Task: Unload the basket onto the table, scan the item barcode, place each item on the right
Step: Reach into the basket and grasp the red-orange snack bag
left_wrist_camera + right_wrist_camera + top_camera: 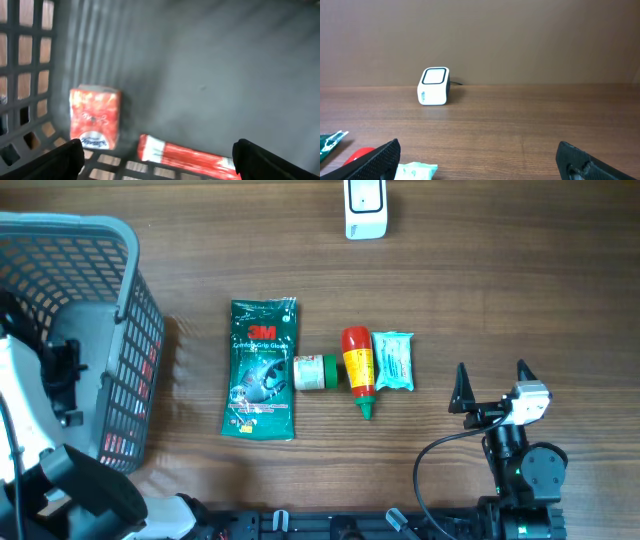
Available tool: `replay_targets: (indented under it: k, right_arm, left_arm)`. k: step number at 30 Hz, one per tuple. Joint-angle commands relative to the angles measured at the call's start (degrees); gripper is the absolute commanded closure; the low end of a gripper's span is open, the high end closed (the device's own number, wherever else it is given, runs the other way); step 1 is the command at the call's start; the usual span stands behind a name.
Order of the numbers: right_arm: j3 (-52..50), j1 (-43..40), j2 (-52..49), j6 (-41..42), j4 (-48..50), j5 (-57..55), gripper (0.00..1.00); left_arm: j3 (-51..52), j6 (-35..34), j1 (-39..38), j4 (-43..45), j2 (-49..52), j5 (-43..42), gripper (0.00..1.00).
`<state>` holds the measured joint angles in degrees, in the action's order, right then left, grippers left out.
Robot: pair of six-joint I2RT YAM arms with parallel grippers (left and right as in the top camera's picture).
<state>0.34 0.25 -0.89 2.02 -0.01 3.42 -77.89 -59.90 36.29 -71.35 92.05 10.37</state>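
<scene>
Overhead, we note the white boxy scanner [365, 208] on the wood-grain surface [520, 290]. On its robot side lie a glossy green glove packet [262, 368], small round jar [314, 372], red-yellow bottle [359, 370] and crinkly wipes pack [393, 361]. Both released, empty: right claw [491, 370] over the surface, left claw [157, 150] inside the lattice basket [135, 330].

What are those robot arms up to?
Nothing is being scanned yet. The left gripper hangs open inside the grey plastic basket, above an orange packet and a red-and-white box. The right gripper is open and empty over the wooden table, beside the pale teal packet. The small white scanner stands apart, untouched.
</scene>
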Motion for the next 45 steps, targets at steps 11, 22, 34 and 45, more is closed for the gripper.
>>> replay_targets:
  k: [11,22,34,45]
  right_arm:
    - [-0.04,0.17,0.35,-0.50,0.11,0.31,0.00]
    - [-0.04,0.17,0.35,-0.50,0.11,0.31,0.00]
    - [-0.04,0.17,0.35,-0.52,0.11,0.31,0.00]
    - [-0.04,0.17,0.35,-0.50,0.11,0.31,0.01]
  left_arm:
    - [14.78,-4.02,0.24,4.94,4.87,-0.70,0.21]
    - [25.68,-3.56,0.26,13.57,4.72,0.17,0.96]
    - [-15.10,1.20,0.28,-5.79,-0.61,-0.09,0.96]
    - [-27.34,1.18,-8.41,-10.84,-13.31,-7.21,0.96]
